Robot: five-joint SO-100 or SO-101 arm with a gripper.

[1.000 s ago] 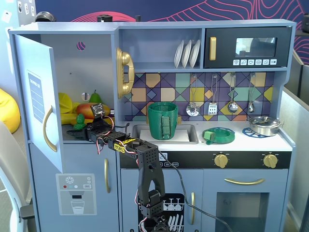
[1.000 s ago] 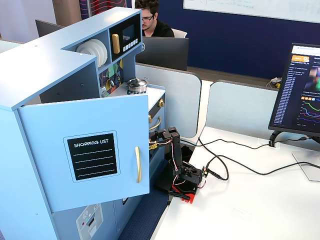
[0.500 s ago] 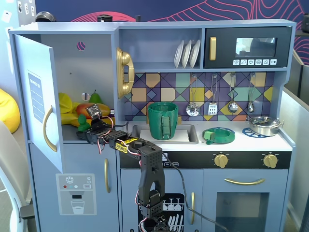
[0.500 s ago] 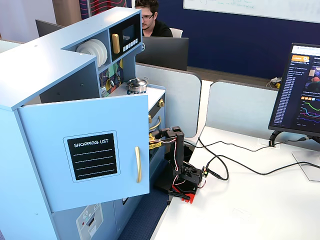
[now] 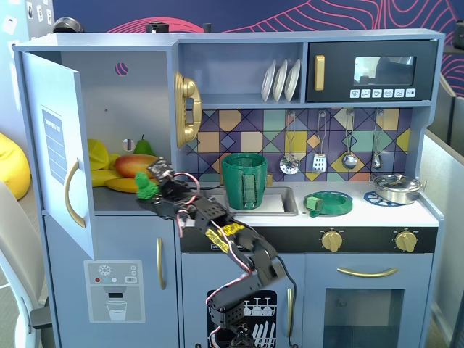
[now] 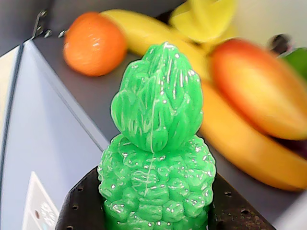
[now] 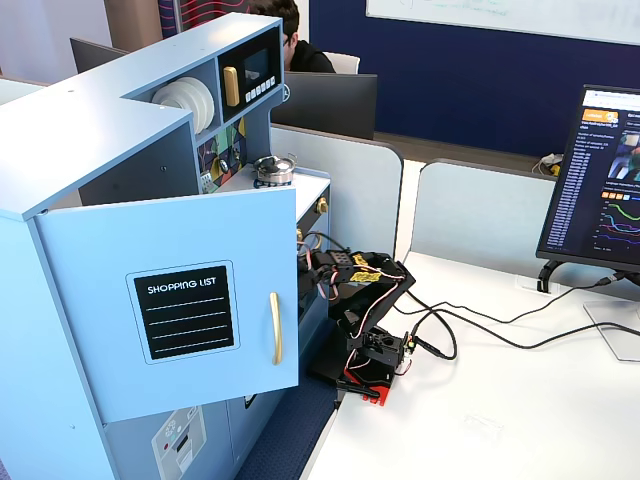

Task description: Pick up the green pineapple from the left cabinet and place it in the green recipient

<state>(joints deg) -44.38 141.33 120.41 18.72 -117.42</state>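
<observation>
Gripping tight, the claw (image 5: 148,187) has its two black fingers (image 6: 81,206) pressed on both sides of the green pineapple (image 6: 156,158); in the wrist view only the fingertips show, low down, and the rear parts of the fingers are cut off by the bottom of the picture; the pineapple's leafy top points up and away from the camera. In a fixed view the pineapple (image 5: 147,190) is a small green lump at the front edge of the shelf in the left cabinet (image 5: 123,101), and the claw hides part of it. Behind it lie a mango (image 5: 135,165), yellow bananas (image 5: 109,174) and a green pear (image 5: 143,147) that peeks out over the mango; the wrist view shows an orange (image 6: 94,43) too, but all this fruit is blurry there. The cabinet door (image 5: 58,145) stands wide open. The green recipient (image 5: 245,180) stands in the sink (image 5: 279,199), well apart from the pineapple. In the other fixed view the open door (image 7: 170,300) blocks the shelf, so the claw and pineapple cannot be seen; only the arm's links, base (image 7: 372,352) and wires show.
</observation>
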